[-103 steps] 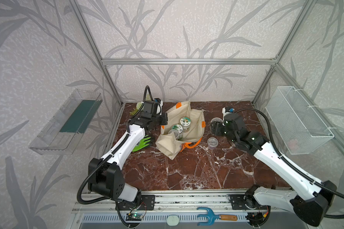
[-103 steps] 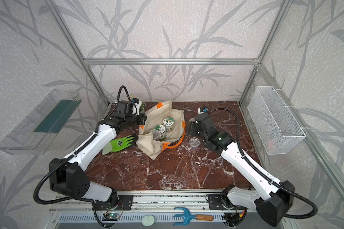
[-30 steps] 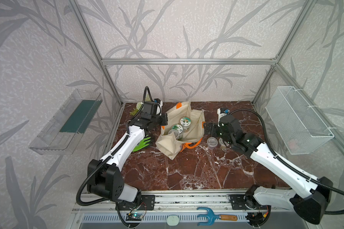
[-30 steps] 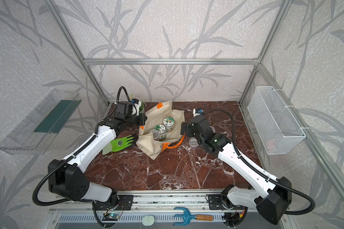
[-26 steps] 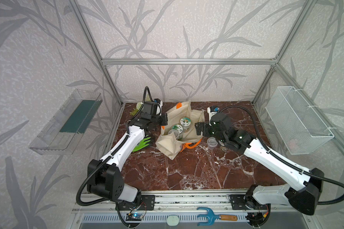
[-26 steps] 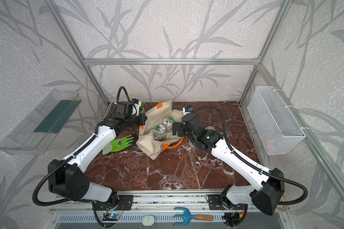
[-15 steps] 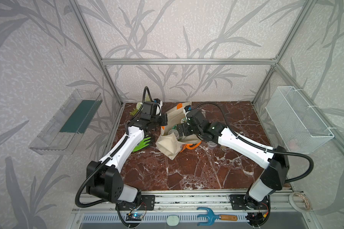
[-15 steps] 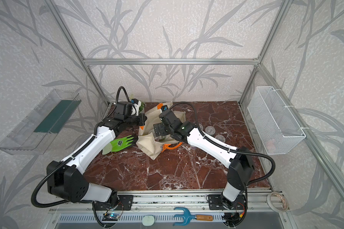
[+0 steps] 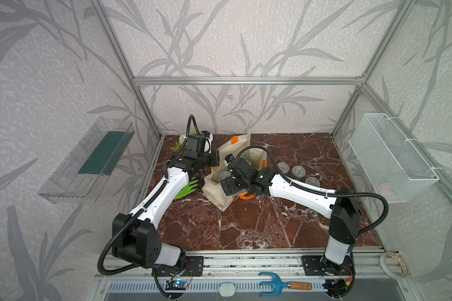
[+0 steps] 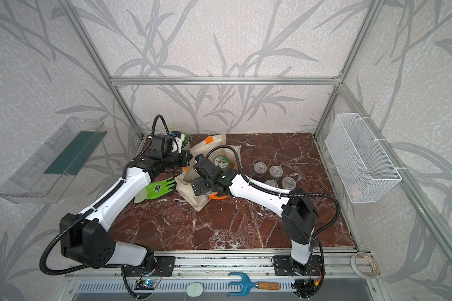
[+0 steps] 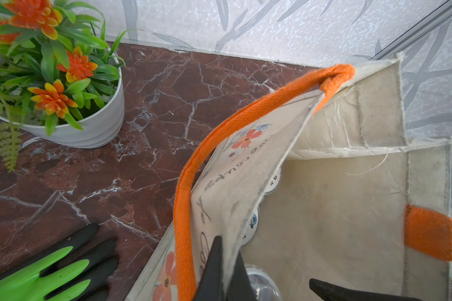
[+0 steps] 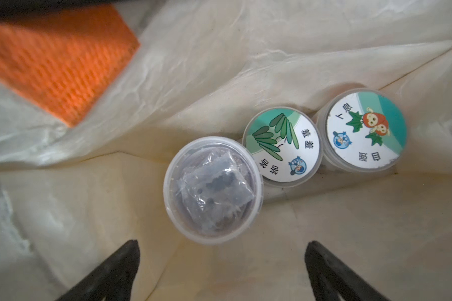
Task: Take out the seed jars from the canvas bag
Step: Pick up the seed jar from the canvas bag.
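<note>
While left gripper (image 11: 225, 260), jaws closed, pinches wall of beige canvas bag with orange straps (image 9: 214, 190) at 11 o'clock on table (image 9: 245, 234), right gripper (image 12: 222, 245) hangs inside, jaws wide, empty. Step: fetching clear-lidded plastic seed jar (image 12: 212, 192). Next, likely: lower, straddle, close.

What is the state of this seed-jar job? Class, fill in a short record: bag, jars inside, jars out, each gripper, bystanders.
bag: canvas bag on the marble tabletop, mouth held open
jars inside: three visible: clear-lidded jar, leaf-lid jar, red-cartoon-lid jar
jars out: four clear jars clustered on the tabletop beside the bag
left gripper: shut, pinching the bag's rim
right gripper: open, inside the bag near the clear-lidded jar, holding nothing
bystanders: potted plant, green glove
</note>
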Robot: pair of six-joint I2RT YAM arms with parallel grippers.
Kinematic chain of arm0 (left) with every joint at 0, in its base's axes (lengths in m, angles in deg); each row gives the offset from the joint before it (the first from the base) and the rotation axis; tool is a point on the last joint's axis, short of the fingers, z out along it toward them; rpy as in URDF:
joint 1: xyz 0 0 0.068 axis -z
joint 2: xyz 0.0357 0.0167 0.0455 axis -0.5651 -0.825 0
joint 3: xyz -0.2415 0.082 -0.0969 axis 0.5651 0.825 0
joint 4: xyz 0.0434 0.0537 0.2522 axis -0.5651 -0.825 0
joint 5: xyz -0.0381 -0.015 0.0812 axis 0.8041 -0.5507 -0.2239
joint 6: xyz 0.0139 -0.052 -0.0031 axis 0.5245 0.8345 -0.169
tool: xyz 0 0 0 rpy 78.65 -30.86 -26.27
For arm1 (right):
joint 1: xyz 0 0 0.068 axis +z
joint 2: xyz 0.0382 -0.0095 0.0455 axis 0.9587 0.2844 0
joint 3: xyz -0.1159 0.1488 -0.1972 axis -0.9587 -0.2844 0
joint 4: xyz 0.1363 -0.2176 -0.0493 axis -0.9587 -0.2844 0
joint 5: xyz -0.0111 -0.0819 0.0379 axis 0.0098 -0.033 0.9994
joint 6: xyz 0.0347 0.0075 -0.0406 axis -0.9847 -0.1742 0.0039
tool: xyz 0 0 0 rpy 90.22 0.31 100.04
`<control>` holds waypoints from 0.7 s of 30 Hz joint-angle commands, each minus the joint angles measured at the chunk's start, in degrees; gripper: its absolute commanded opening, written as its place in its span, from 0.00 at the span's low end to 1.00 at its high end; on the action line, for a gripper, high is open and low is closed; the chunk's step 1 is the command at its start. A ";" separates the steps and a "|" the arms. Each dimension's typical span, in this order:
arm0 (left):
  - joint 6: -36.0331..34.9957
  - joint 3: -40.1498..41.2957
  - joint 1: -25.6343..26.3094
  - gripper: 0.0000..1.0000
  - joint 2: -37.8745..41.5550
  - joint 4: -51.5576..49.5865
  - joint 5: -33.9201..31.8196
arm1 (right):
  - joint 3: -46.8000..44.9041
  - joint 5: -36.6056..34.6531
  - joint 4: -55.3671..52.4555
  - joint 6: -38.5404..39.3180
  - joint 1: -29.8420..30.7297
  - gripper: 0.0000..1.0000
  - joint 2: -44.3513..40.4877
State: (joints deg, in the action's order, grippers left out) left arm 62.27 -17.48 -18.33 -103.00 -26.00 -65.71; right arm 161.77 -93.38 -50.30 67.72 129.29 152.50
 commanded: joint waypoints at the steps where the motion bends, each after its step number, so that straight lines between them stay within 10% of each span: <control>1: 0.16 0.81 0.12 0.00 2.50 1.39 1.26 | -0.92 -2.32 0.52 0.59 0.00 0.99 -1.77; 21: 0.41 2.06 0.10 0.00 4.56 1.80 1.58 | 1.89 5.67 8.40 -0.56 -2.50 0.99 5.77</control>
State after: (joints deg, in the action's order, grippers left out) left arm 62.32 -15.56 -18.33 -100.69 -25.65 -64.79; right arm 161.79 -89.29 -42.74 67.63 127.21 156.15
